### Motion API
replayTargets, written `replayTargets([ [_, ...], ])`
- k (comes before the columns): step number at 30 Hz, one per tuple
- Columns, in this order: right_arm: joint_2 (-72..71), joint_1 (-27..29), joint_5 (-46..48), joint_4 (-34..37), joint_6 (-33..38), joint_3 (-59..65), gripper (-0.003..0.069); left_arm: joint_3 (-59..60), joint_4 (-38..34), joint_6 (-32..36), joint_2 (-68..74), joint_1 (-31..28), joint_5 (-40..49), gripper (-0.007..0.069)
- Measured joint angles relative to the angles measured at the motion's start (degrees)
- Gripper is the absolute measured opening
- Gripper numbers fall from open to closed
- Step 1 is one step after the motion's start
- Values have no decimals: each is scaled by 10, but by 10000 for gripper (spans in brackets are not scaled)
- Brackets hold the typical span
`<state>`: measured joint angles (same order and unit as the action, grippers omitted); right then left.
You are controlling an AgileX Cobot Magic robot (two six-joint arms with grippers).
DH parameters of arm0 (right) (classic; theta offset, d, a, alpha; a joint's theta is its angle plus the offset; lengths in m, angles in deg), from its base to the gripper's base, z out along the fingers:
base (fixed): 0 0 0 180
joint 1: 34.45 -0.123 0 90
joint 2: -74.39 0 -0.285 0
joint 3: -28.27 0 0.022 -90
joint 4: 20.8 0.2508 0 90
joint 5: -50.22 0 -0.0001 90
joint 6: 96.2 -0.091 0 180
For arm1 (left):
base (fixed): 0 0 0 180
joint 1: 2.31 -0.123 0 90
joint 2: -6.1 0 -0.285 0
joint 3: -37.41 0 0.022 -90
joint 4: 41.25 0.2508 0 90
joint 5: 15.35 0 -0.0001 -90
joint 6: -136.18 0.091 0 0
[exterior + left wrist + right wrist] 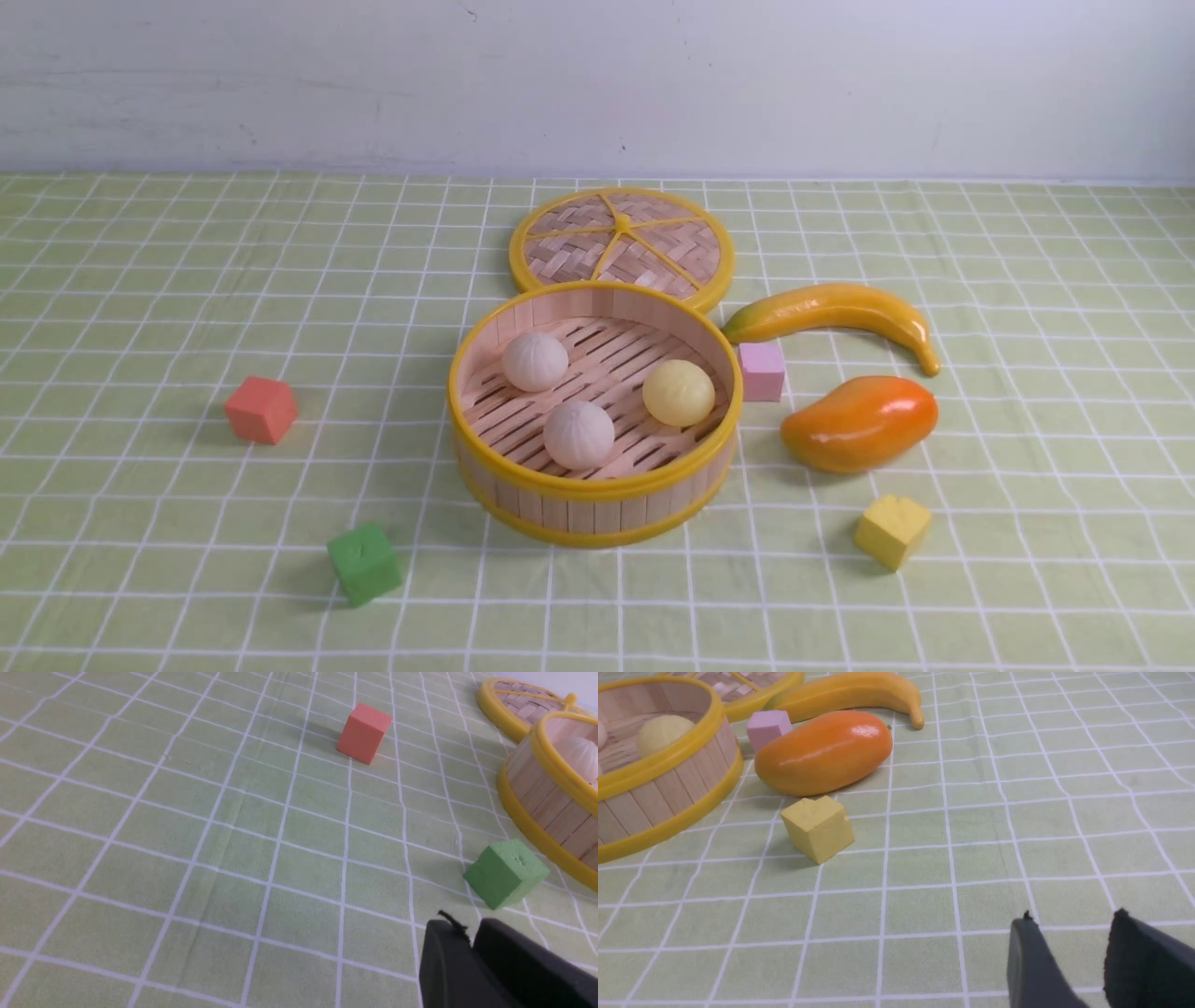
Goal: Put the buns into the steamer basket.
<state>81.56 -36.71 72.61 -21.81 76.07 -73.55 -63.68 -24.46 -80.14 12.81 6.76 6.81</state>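
A: Inside the steamer basket (597,485), all three buns are seen: two off-white (535,362) (579,434), one pale yellow (679,393).

B: What could be upset?

A: Little, it is judged, unless the basket is knocked. The left tool (472,940) is pressed nearly closed, empty, near the green cube (507,872); that cube could be nudged across the cloth. The right tool (1069,938) is narrowly parted, empty, over bare desk (971,858).

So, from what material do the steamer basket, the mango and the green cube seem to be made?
Steamer basket: pale matte wooden slats, likely bamboo; its glossy yellow rims look plastic. Mango: smooth and shiny with bright highlights, probably moulded plastic. Green cube: dull, grainy, slightly pitted surface, apparently foam.
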Motion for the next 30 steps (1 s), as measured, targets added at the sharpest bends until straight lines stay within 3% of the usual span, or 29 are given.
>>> replayTargets([
  [30,0,0,0,0,0,0,241,0,0,0,0,0,1,92],
])
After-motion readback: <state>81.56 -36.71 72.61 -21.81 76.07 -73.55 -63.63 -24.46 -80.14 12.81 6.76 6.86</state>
